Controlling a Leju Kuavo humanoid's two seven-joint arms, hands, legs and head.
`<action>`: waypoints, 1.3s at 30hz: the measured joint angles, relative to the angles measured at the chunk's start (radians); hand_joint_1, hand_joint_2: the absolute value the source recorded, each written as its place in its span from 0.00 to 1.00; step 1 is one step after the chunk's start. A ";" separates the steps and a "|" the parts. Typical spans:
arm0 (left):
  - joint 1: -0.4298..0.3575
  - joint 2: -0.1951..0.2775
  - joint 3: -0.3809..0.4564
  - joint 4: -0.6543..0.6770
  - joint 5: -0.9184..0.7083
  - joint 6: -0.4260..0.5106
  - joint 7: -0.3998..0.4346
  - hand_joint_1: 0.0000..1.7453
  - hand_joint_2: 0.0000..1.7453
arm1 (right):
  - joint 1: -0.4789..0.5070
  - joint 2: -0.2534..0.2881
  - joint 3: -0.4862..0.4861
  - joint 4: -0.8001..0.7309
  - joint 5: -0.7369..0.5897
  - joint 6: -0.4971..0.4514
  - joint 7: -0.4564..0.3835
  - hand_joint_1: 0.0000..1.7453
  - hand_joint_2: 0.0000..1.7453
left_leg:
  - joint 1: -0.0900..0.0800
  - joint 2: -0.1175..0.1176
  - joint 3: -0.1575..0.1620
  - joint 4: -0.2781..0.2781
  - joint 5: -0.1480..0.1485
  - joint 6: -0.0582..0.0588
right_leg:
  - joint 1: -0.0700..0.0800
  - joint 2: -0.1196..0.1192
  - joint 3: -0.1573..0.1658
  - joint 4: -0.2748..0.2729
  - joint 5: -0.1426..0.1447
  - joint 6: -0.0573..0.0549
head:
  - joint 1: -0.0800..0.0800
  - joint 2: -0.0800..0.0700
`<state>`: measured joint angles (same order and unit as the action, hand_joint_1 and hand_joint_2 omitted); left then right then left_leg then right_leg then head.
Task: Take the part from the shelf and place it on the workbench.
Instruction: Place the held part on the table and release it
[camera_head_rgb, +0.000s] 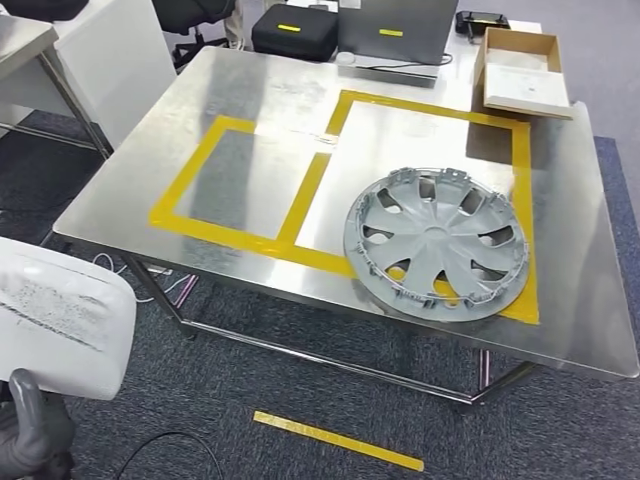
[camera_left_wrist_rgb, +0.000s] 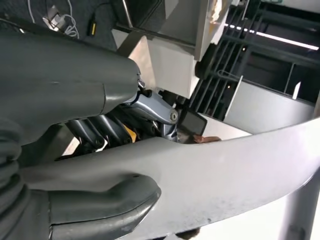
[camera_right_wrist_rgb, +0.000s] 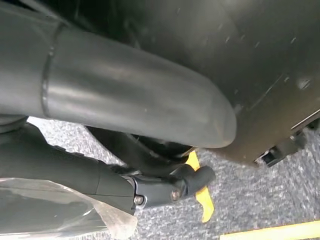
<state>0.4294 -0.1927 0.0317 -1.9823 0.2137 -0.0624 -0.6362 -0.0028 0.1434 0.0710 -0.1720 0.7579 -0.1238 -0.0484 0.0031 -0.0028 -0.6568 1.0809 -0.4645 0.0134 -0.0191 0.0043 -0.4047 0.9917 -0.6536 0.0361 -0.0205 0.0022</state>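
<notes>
Judging from how things lie, the job is about half done: the pale grey part (camera_head_rgb: 64, 315) is off the shelf but not yet on the workbench (camera_head_rgb: 151, 170). It hangs well to the left of the wheel cover (camera_head_rgb: 438, 240) and nearer the robot, short of the bench's front edge. The left hand (camera_head_rgb: 30, 432) grasps it from below, and the left wrist view shows the part's long curved body clamped between thumb and dark fingers. Of the right hand (camera_right_wrist_rgb: 124, 105) I cannot tell whether it is released or grasping; its thumb lies along a dark surface, with clear film just beside its fingers.

What is left, I judge, is carrying the part over the bench and setting it down. The wheel cover lies flat on the polished metal top, overlapping the near edge of a yellow tape frame (camera_head_rgb: 521, 180). Beyond it stands a cardboard box (camera_head_rgb: 524, 70); beyond and to its left, a black case (camera_head_rgb: 294, 30). Grey carpet (camera_head_rgb: 226, 400) below bears a yellow strip (camera_head_rgb: 340, 440)
</notes>
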 joint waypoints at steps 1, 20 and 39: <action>-0.003 0.001 -0.006 0.000 0.000 0.001 0.000 1.00 1.00 | -0.001 0.000 0.000 -0.001 0.000 0.004 -0.003 0.00 0.00 | 0.002 0.000 0.009 -0.009 -0.003 0.006 | 0.000 -0.001 -0.006 0.016 -0.012 0.004 | 0.002 0.000; -0.029 0.025 -0.057 0.006 0.006 0.032 -0.014 1.00 1.00 | -0.016 -0.012 -0.003 0.000 0.018 0.043 -0.007 0.00 0.00 | -0.001 -0.004 0.103 -0.041 -0.062 0.007 | 0.010 0.003 -0.148 0.042 0.114 -0.002 | 0.008 0.000; -0.020 0.029 -0.016 0.006 0.025 0.026 -0.011 1.00 1.00 | -0.031 -0.001 -0.003 -0.002 0.004 0.050 0.015 0.00 0.00 | -0.003 -0.004 0.105 -0.044 -0.059 -0.004 | 0.008 0.001 -0.144 0.041 0.115 -0.007 | 0.008 0.000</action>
<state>0.4097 -0.1640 0.0156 -1.9760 0.2383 -0.0361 -0.6474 -0.0333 0.1427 0.0679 -0.1740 0.7619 -0.0737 -0.0332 -0.0004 -0.0071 -0.5514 1.0368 -0.5237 0.0090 -0.0114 0.0057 -0.5490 1.0325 -0.5389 0.0290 -0.0122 0.0021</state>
